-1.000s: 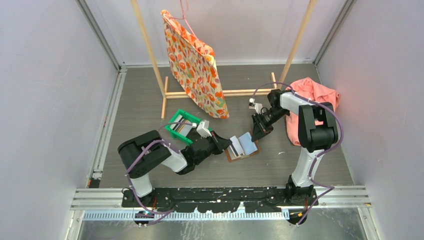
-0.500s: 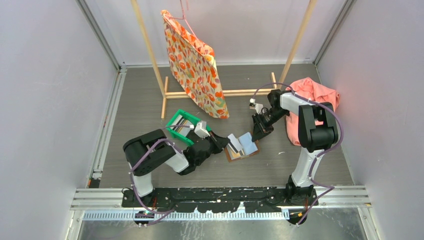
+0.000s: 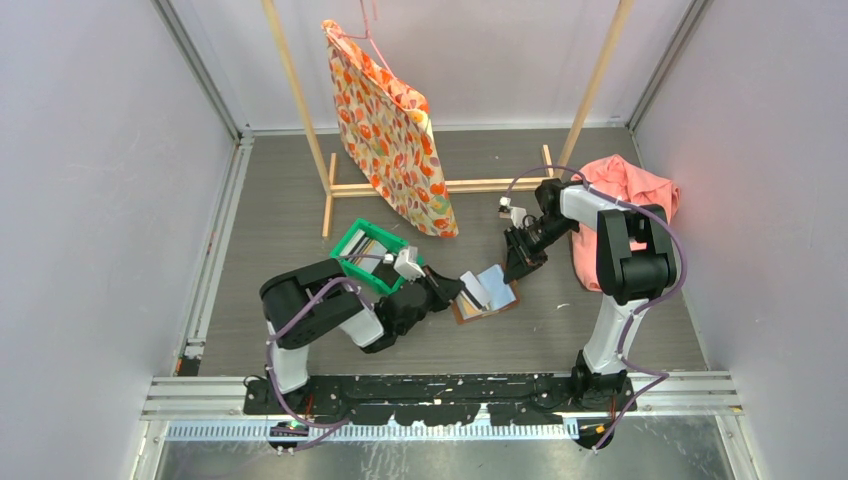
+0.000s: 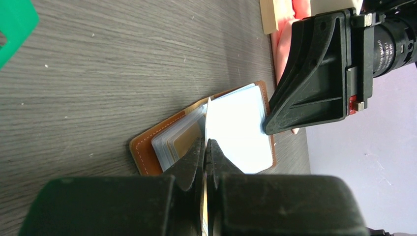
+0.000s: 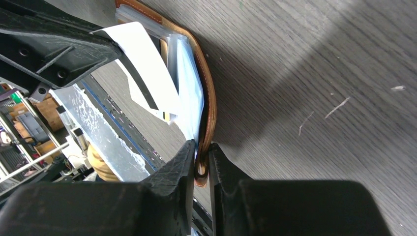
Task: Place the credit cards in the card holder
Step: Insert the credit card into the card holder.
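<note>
A small brown leather bifold card holder (image 4: 142,147) lies open on a dark wood-grain table (image 4: 98,59), near the middle between the two arms. Light blue, see-through plastic sleeves lie on its far half, and cards show in the clear plastic pockets of the near half.

The left gripper (image 4: 206,143) has its fingers pressed together on a thin, pale silvery card (image 5: 147,64). The card stands on edge, tilted over the fold. The right gripper (image 5: 200,147) pinches the leather rim at the far side, pinning the holder down.

The step in hand appears to be sliding this silvery card into a pocket. To do it well, the left arm should lower the card's leading edge to a pocket mouth, flatten its angle, and push slowly. The right grip should hold firm so the holder cannot slide or fold shut.
</note>
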Available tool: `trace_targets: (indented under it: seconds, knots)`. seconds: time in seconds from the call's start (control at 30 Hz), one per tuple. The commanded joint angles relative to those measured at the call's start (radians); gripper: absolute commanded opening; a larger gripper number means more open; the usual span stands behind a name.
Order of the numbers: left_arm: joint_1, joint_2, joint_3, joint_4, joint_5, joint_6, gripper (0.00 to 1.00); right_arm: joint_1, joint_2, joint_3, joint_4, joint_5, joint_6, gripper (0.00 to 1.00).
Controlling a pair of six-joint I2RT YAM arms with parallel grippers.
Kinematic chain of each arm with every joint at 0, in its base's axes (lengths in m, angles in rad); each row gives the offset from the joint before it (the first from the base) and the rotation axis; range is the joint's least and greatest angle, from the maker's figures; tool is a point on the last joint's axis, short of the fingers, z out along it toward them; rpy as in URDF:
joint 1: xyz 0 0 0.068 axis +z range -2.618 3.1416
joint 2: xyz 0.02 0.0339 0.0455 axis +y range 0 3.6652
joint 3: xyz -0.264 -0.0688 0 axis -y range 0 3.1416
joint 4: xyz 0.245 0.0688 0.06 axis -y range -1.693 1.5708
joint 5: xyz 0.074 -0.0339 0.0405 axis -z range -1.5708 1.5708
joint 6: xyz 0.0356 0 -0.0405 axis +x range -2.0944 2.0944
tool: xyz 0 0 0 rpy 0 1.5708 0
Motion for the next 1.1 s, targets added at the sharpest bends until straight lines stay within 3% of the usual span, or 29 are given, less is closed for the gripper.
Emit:
trace_targets:
  seconds: [0.0,0.6,1.07]
  knots:
    - [-0.019,0.033,0.017,0.052,-0.033,-0.012,0.0,-0.007,-0.023,0.007,0.01,-0.005,0.011,0.2]
    - [-0.039,0.067,0.027,0.04,-0.022,-0.122,0.0,-0.016,-0.012,0.007,0.005,-0.012,0.021,0.24]
    - [-0.039,0.072,0.041,-0.038,-0.024,-0.146,0.0,-0.022,-0.037,-0.015,0.072,0.117,0.072,0.37]
